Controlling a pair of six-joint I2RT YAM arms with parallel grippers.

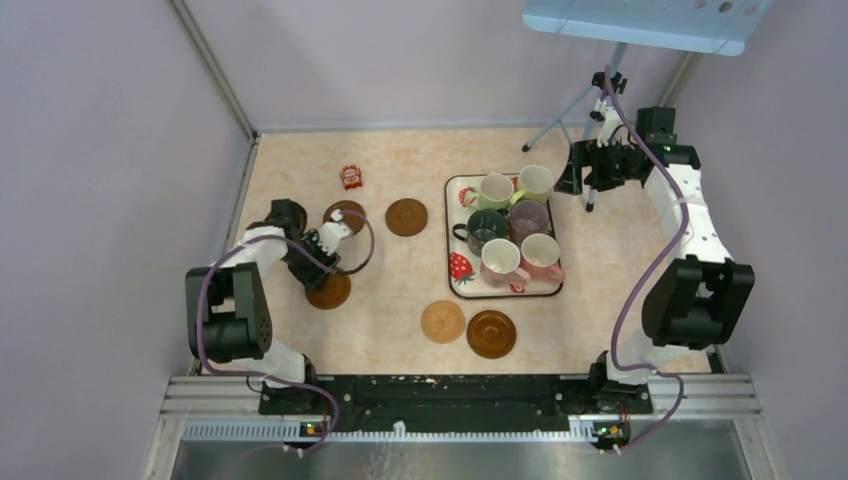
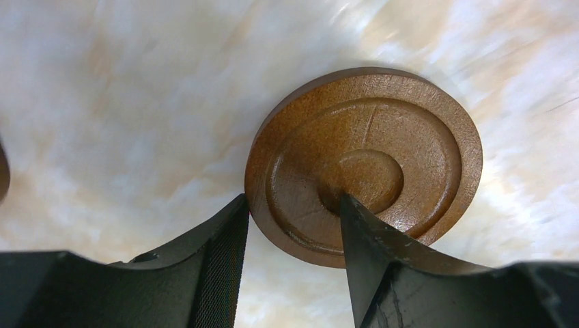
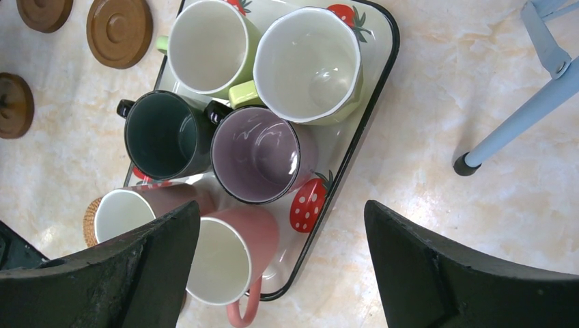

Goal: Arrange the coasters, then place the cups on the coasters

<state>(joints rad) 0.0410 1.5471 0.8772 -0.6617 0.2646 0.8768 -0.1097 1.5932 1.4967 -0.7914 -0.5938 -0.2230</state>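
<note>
Left wrist: left gripper (image 2: 292,199) jaws half-apart astride brown coaster (image 2: 382,137) rim, hold unclear; table (image 2: 123,102) blurred | right gripper (image 3: 281,205) spread wide, empty, finger partly covering pink cup (image 3: 239,239) on tray (image 3: 379,82)

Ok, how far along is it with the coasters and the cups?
Early. Done: three brown coasters lie in a row at the back left. In hand: the left gripper straddles the rim of one dark brown coaster, though a firm grip can't be confirmed. Left: all six cups sit in the strawberry tray, none on a coaster, with the right gripper open nearby.
</note>
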